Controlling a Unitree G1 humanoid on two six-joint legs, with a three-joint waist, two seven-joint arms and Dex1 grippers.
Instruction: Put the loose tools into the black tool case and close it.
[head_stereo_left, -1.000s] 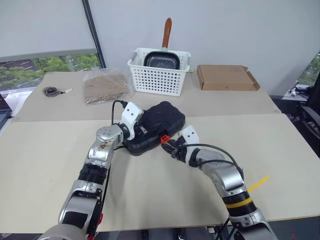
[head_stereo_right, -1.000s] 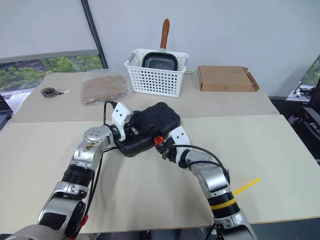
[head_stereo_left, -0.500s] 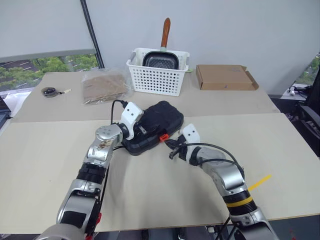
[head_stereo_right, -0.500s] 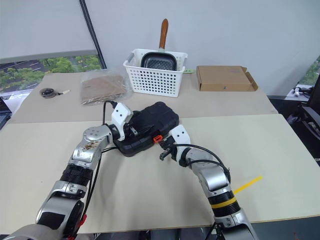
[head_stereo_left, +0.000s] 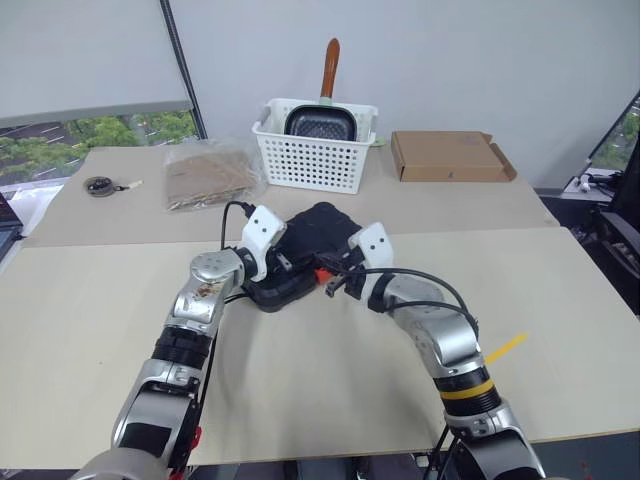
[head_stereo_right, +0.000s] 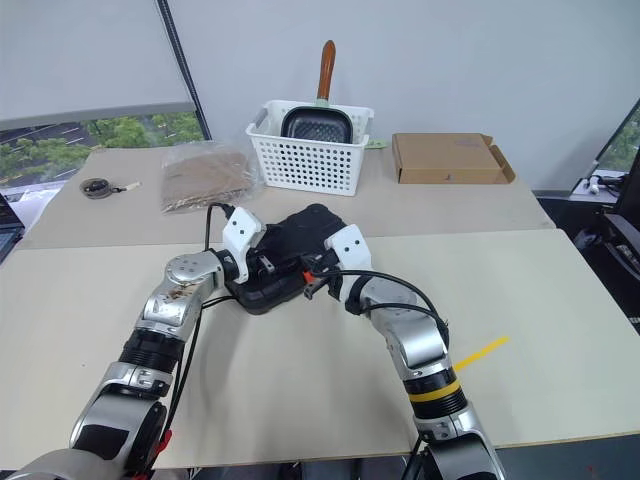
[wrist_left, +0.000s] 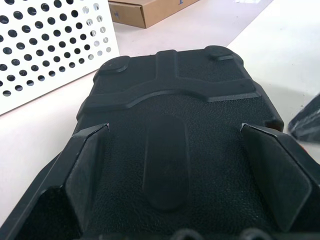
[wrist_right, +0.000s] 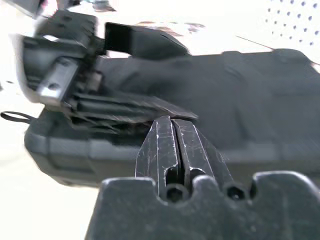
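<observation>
My right tool (head_stereo_right: 312, 284), fingers pressed together on nothing, hovers at the orange latch (head_stereo_left: 323, 273). Left tool (head_stereo_left: 280, 258) spread wide, both fingers over the top of the black tool case (wrist_left: 170, 125), lid down, mid-surface (head_stereo_left: 300, 390). Case looks stiff moulded plastic, textured, likely light but prone to slide; I'd steady the lid and press at the latch edge. No loose tools in sight. Farther off: white basket (head_stereo_left: 318, 150) holding a wood-handled pan (head_stereo_left: 322, 118); cardboard box (head_stereo_left: 450, 155).

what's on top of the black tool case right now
The left gripper rests on the black tool case lid, fingers spread. The shut right gripper is by the orange latch. Its contents are hidden by the closed lid.
</observation>
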